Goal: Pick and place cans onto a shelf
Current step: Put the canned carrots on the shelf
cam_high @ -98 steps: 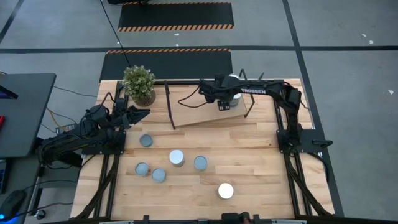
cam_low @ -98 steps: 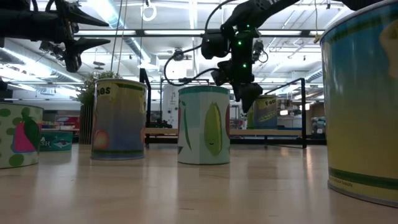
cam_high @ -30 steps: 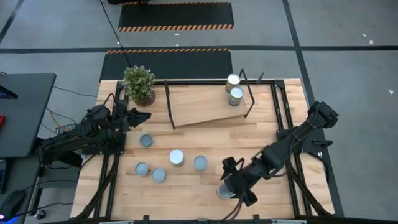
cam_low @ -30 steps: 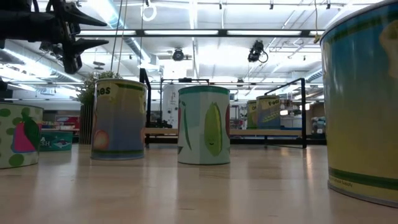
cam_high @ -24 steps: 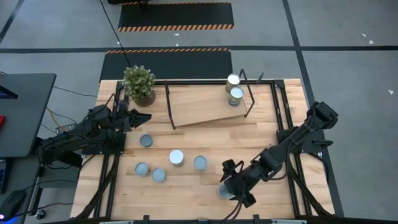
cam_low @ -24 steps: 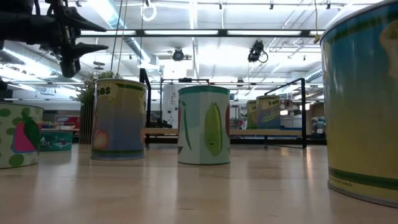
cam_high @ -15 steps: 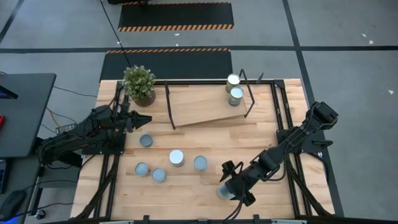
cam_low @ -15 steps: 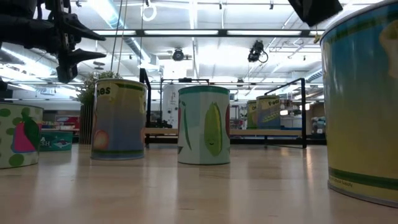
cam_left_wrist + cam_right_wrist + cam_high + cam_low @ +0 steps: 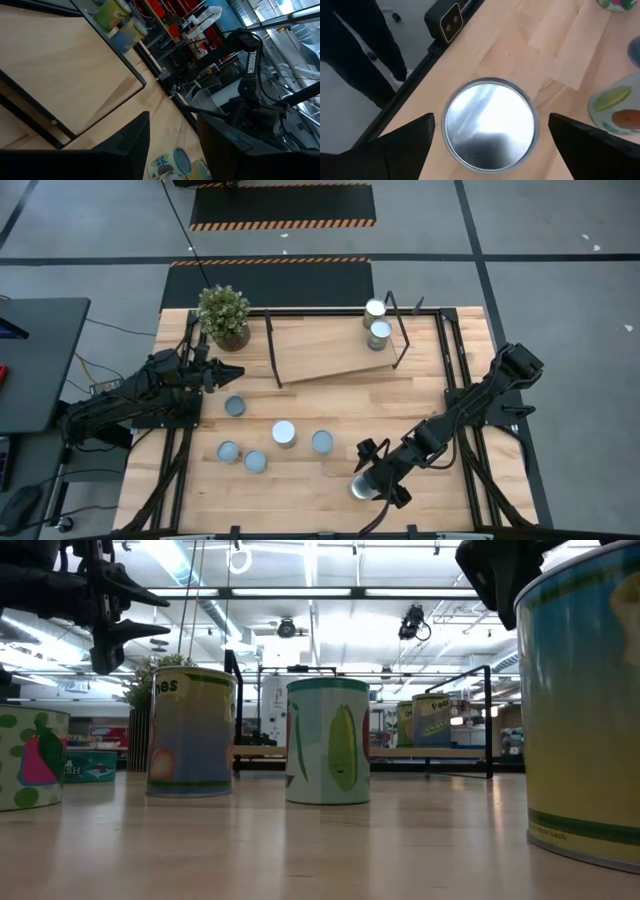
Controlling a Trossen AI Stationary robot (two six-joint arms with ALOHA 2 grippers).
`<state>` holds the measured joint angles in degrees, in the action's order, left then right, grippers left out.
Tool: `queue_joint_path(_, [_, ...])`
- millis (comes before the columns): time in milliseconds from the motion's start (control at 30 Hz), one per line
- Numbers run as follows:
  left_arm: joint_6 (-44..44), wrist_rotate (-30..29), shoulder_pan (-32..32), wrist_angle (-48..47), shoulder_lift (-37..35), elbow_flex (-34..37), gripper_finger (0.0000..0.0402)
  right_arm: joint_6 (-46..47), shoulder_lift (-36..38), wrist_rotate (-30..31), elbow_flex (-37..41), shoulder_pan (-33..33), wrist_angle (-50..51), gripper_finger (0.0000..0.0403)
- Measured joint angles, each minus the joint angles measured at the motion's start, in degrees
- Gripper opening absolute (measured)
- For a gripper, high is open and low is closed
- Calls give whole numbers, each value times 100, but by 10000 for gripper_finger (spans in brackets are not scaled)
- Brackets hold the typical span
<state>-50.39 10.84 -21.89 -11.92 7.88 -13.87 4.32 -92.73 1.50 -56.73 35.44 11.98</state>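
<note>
High view. The right gripper (image 9: 366, 477) hangs over the near right part of the table (image 9: 420, 395), directly above a silver-topped can (image 9: 362, 488) that stands alone there; its fingers are spread wide to either side of the can, not touching it. The left gripper (image 9: 228, 372) hovers at the left edge, just in front of the potted plant (image 9: 223, 314); fingers part open, nothing between them. Two cans (image 9: 377, 322) stand side by side at the right end of the shelf (image 9: 335, 348), which lies tilted across the far side of the table. Five more cans sit on the table in a loose cluster left of centre: one (image 9: 235, 407) nearest the left gripper, a bright-topped one (image 9: 284, 432), one (image 9: 321, 441) to its right, and two (image 9: 241, 456) close together at the near left.

Low view. A large can (image 9: 585, 700) fills the right edge, with the dark right gripper (image 9: 500, 570) just above its rim. Cans with printed labels stand across the tabletop; the left gripper (image 9: 150, 610) hangs high at upper left, holding nothing.

Left wrist view. Two dark fingers (image 9: 130, 145) stand apart with a printed can on the table beyond showing between them. The shelf board (image 9: 65, 75) lies ahead with two cans (image 9: 117, 20) at its far end.

Right wrist view. The can's shiny lid (image 9: 489, 122) sits centred between the two widely spread fingers (image 9: 402, 145), clear of both. A person's dark trouser legs (image 9: 355, 50) stand beside the table edge.
</note>
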Motion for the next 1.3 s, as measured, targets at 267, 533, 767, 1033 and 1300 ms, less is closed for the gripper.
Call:
queue_joint_path(267, [-5, 1, 0, 4, 0, 0, 169, -192, 0, 42, 382, -68, -631, 399])
queue_joint_path(533, [-155, 1, 0, 4, 0, 0, 169, -262, 0, -92, 806, -243, -1156, 389])
queue_joint_path(767, [-251, 1, 0, 4, 0, 0, 169, -450, -2, -196, 923, -389, -1382, 355])
queue_joint_path(1033, [-304, 1, 0, 7, 0, 0, 169, -586, -1, -246, 927, -514, -1367, 307])
queue_joint_path(1300, [-304, 1, 0, 8, 0, 0, 169, -407, 20, -33, 910, -826, -1189, 308])
